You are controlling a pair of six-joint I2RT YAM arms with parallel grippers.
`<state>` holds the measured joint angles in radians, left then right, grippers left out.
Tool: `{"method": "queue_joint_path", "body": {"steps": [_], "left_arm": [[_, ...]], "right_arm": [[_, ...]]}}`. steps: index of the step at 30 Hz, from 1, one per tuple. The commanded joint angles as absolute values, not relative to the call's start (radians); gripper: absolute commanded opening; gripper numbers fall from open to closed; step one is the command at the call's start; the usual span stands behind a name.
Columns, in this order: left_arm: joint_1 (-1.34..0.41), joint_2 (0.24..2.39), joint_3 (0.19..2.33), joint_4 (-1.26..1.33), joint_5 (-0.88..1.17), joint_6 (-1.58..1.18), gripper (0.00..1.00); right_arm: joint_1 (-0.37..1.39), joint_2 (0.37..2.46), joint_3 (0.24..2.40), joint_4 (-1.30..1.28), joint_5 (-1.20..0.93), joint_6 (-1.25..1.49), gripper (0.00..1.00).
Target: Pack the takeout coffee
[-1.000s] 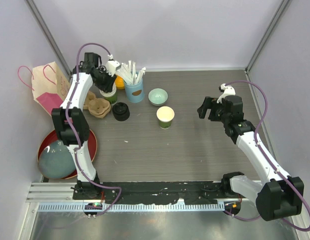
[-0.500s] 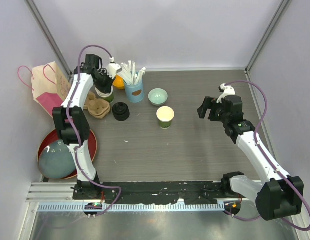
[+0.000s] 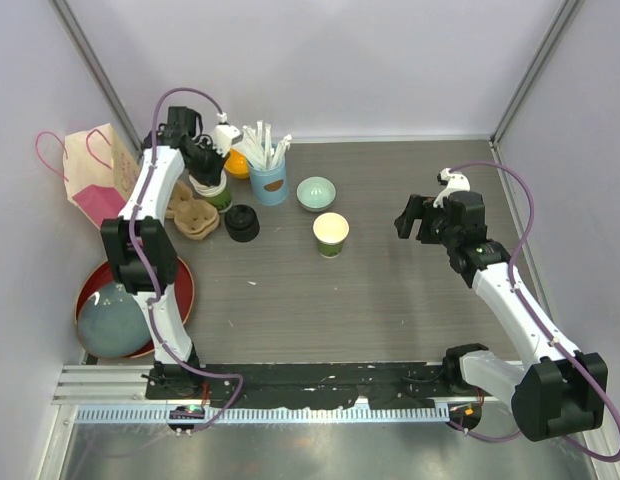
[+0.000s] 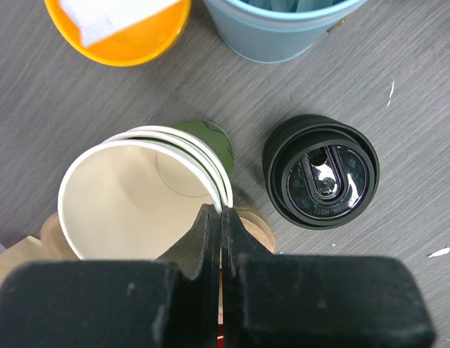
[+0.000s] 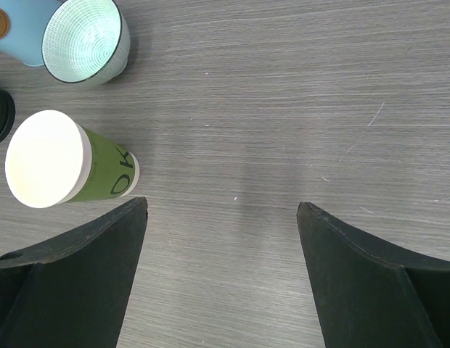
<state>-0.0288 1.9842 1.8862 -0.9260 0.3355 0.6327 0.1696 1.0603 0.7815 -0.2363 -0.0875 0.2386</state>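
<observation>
Looks like the left fingers [image 4: 203,246] are pinching the green cup [image 4: 131,199] by its thin paper rim, risking crumpling or slipping; right fingers [image 5: 72,283] are hanging wide open.

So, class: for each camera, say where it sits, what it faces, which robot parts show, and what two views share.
Top external: above and behind, looking down on the table; left arm and right arm show.
Left wrist: faces down at the pinched green cup and black lid; left gripper shows.
Right wrist: faces down at the lone green cup; open right gripper shows.
Shared: top and left wrist both show the black lid.
</observation>
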Motion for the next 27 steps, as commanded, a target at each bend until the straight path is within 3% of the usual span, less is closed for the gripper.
{"method": "queue_joint_path", "body": {"steps": [1,6,9,13,17,27], "left_arm": [[-0.031,1.934,1.954,-0.954,0.324,0.617,0.00],[-0.032,1.899,1.951,-0.965,0.313,0.606,0.00],[-0.035,1.864,1.832,-0.827,0.256,0.624,0.00],[-0.048,1.902,1.858,-0.920,0.254,0.635,0.00],[-0.049,1.867,1.809,-0.810,0.223,0.600,0.00],[-0.049,1.821,1.954,-0.867,0.157,0.587,0.00]], "right_arm": [[0.175,1.046,0.813,-0.224,-0.090,0.236,0.89],[0.173,1.045,0.816,-0.224,-0.095,0.239,0.89],[0.175,1.052,0.822,-0.219,-0.106,0.255,0.89],[0.179,1.058,0.833,-0.196,-0.132,0.304,0.85],[0.209,1.054,0.854,-0.176,-0.101,0.350,0.83],[0.284,1.065,0.908,-0.158,-0.074,0.351,0.83]]}}
